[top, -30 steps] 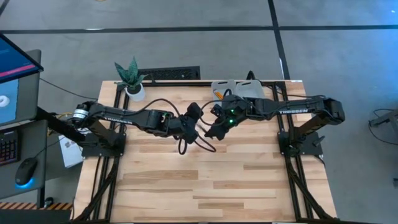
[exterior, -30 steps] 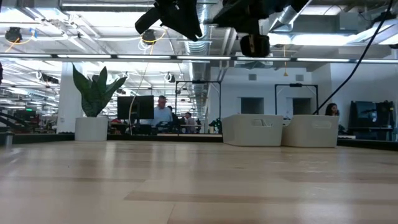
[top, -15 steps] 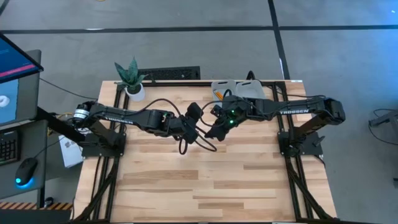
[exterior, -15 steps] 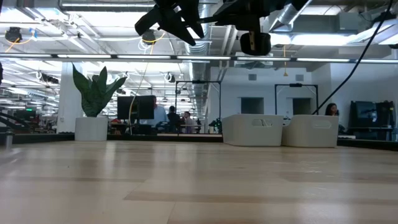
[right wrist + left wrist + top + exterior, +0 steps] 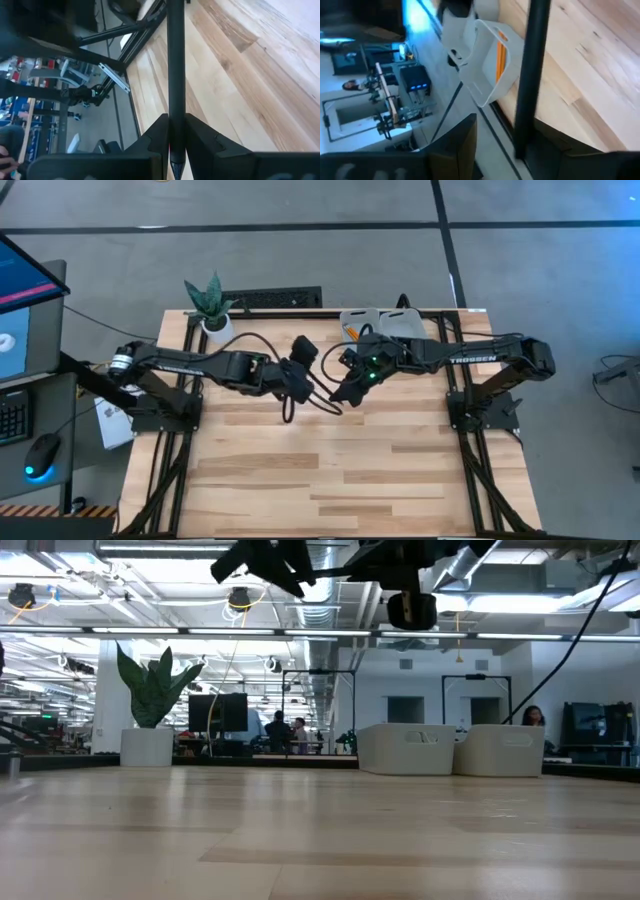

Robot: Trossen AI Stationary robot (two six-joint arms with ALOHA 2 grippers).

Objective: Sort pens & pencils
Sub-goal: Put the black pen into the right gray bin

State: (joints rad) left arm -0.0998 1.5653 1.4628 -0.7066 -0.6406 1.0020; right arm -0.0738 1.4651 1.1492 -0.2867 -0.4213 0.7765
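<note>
My right gripper (image 5: 345,392) hovers over the table's middle, shut on a black pen (image 5: 175,75). My left gripper (image 5: 300,380) is just to its left, open and holding nothing. In the left wrist view the pen (image 5: 530,75) stands between my left fingers without touching them. Two white bins (image 5: 352,325) (image 5: 405,323) stand at the far edge. Orange pencils (image 5: 500,55) lie in the left one. The other pens are hidden. My right gripper pinches the black pen near its pointed end (image 5: 175,145) between the two fingers, and the tip pokes out behind them. The fingers lie along the pen. The pen is lifted clear of the table, and its long part reaches out ahead of the gripper.
A potted plant (image 5: 212,305) stands at the far left corner. In the low view the two bins (image 5: 405,748) (image 5: 500,750) sit far back on the right, with wide bare wood in front of them. A cable loop (image 5: 318,402) hangs under my left arm.
My left gripper has shifted only slightly toward the table's left and a little up, still close to my right gripper and the pen. My right gripper has kept still with the pen.
</note>
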